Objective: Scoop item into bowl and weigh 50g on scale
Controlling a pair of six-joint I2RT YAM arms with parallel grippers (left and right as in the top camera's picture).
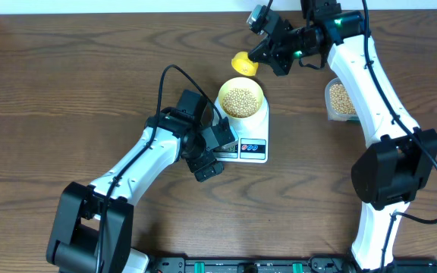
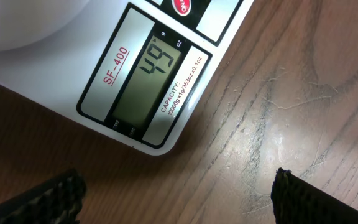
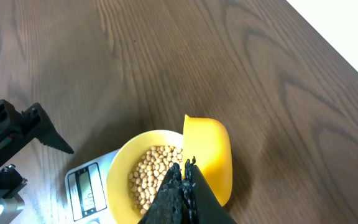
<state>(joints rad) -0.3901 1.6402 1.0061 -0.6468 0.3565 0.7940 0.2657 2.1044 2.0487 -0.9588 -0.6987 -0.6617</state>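
Now, on the table (image 1: 67, 91), we judge ourselves at the topping-up step: the scale (image 1: 253, 149) carries the bowl (image 1: 221, 96) of beans (image 1: 240, 102), and its display (image 2: 145, 84) reads just short of target. Our right gripper (image 3: 184, 174) is clamped on the scoop (image 1: 243, 64), tilted at the bowl's far rim. Our left gripper (image 1: 217, 154) hangs spread wide and empty beside the display. Next calls for a few beans only. The tub (image 1: 340, 100) lies partly hidden under the right arm.

Robotics lab bench (two white robot arms (image 1: 370, 83) at a wood-grain table (image 1: 36, 91)).
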